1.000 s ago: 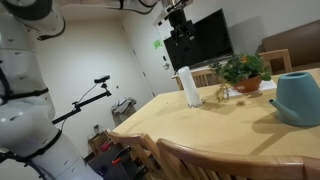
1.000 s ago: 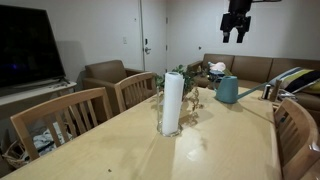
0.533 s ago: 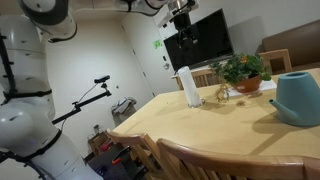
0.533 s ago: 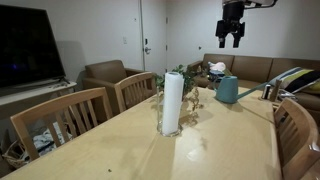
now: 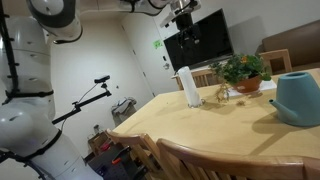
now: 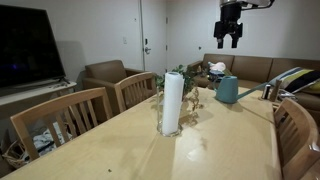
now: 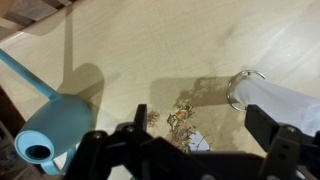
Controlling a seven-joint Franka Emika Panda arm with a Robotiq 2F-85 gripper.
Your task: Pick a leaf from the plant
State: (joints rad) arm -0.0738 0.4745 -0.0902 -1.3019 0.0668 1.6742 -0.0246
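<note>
The black robot hand (image 6: 228,41), fingers spread wide and empty, has drifted slightly sideways and lower, high above the pale wooden tabletop (image 6: 215,140). The small bushy dark-green plant in its orange-brown pot (image 5: 243,70) stands well below, so most of the descent likely remains.

Top-down view of a pale wooden table (image 7: 150,40). A teal-blue watering can (image 7: 50,135) sits lower left, its thin spout pointing up-left. A white cylinder (image 7: 290,105) sits at right, beside a wire ring (image 7: 240,88). A small brownish sprig cluster (image 7: 182,115) lies between them. The dark pincer (image 7: 195,140), jaws spread wide, spans the bottom edge.
</note>
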